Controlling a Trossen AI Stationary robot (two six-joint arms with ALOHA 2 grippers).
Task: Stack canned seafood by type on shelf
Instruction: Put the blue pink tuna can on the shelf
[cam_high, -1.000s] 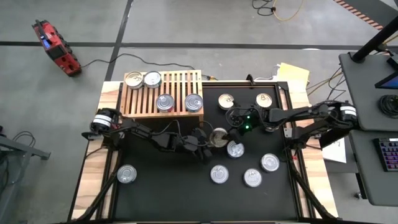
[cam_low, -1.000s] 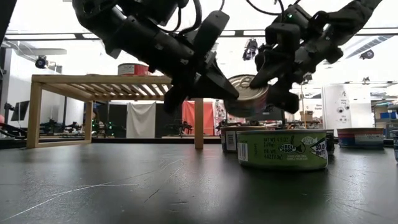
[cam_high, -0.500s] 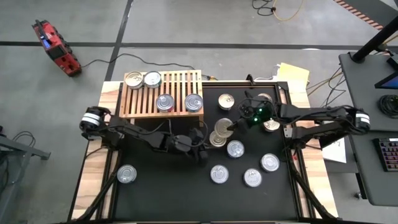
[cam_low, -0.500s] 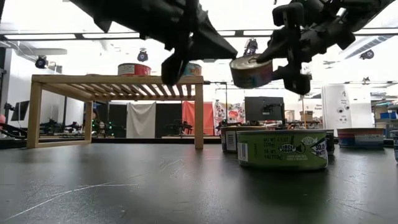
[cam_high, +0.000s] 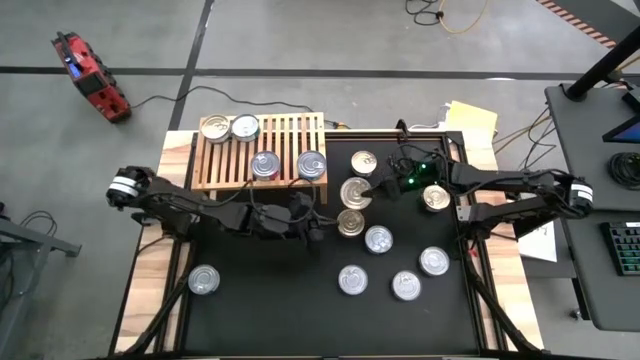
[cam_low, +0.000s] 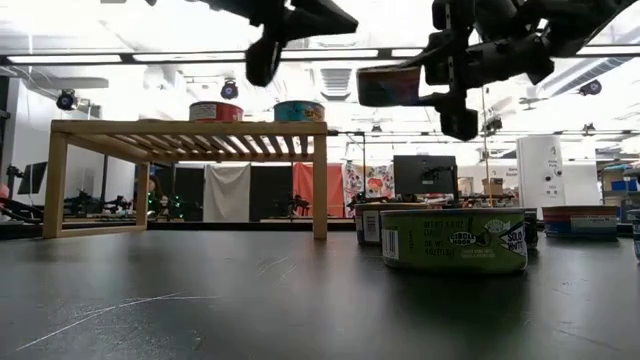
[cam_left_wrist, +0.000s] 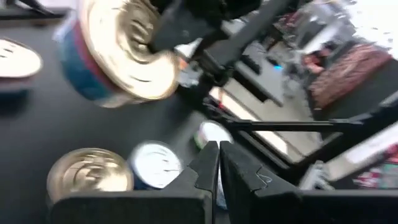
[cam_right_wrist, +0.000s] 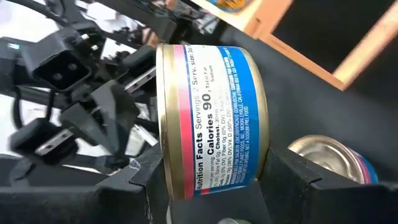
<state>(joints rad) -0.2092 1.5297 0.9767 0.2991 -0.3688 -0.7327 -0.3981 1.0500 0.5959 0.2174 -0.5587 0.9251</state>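
Right gripper jaws clamp a blue-labelled can tilted sideways above the table; left gripper jaws closed, empty.

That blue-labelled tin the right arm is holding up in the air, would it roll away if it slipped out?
Probably: the tin is round and held tilted on edge in the right gripper, so it might roll. Its paper label likely helps grip. It looks rigid.

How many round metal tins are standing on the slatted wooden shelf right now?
4: two at its back-left corner, two along its front edge of the shelf; none looks hidden.
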